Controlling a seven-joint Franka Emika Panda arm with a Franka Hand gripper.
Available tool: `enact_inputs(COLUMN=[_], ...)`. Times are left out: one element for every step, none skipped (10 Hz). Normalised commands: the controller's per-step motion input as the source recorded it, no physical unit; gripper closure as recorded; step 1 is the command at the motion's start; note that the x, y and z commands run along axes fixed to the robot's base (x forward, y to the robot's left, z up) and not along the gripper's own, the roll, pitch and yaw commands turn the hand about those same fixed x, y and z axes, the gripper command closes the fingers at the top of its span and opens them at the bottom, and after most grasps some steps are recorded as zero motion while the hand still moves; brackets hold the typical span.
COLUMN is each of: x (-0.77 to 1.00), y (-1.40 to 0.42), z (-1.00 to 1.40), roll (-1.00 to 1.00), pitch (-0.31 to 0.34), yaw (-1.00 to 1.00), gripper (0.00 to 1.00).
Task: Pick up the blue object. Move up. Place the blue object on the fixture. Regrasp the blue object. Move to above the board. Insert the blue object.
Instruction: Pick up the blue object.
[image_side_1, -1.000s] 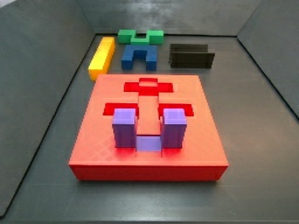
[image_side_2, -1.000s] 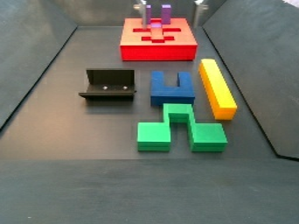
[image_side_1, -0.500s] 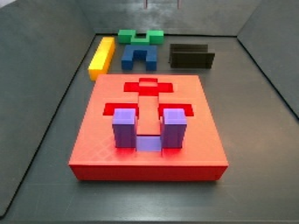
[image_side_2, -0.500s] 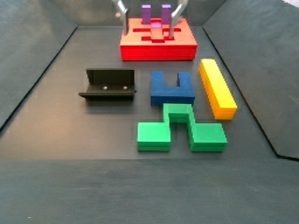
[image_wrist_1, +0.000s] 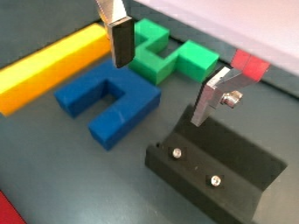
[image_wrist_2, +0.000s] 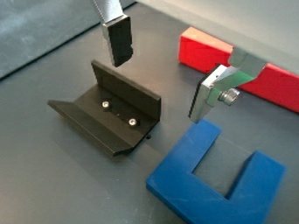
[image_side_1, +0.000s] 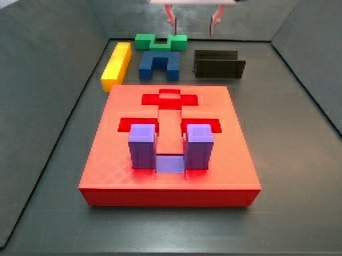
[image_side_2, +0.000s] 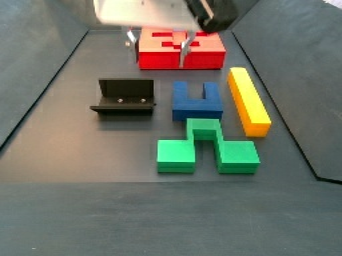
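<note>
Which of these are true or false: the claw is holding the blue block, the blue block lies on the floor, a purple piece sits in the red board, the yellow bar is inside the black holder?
1. The gripper holds the blue object. False: it hangs open and empty above the floor, between the blue object and the fixture.
2. The blue object lies on the floor. True.
3. A purple block sits in the board. True.
4. The yellow bar is inside the fixture. False: it lies on the floor beside the blue object.
</note>
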Motion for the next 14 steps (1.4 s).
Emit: enact_inputs(x=[0.0, 0.0, -0.05, -0.27, -0.29, -0.36, -0.39, -0.24, -0.04, -0.01, 0.0, -0.01, -0.01, -0.19], y=[-0.2, -0.31, -0.26, -0.05, 0.0, 0.0, 0.0, -0.02, -0.04, -0.03, -0.03, -0.03, -0.02, 0.0], z=[-0.43, -0.37, -0.3, -0.14, -0.09, -0.08, -0.07, -0.11, -0.2, -0.25, -0.24, -0.23, -0.23, -0.03], roll=[0.0, 0.01, 0.0, -0.05, -0.07, -0.07, -0.08, -0.08, -0.01, 0.0, 0.0, 0.0, 0.0, 0.0], pitch=[-0.043, -0.027, -0.019, -0.011, 0.0, 0.0, 0.0, -0.036, -0.033, -0.02, -0.014, -0.014, -0.01, 0.0], yaw=[0.18, 0.13, 0.09, 0.0, -0.08, -0.17, -0.2, -0.1, 0.0, 0.0, 0.0, 0.0, 0.0, -0.04], gripper=[0.0, 0.0, 0.0, 0.0, 0.0, 0.0, 0.0, 0.0, 0.0, 0.0, 0.0, 0.0, 0.0, 0.0])
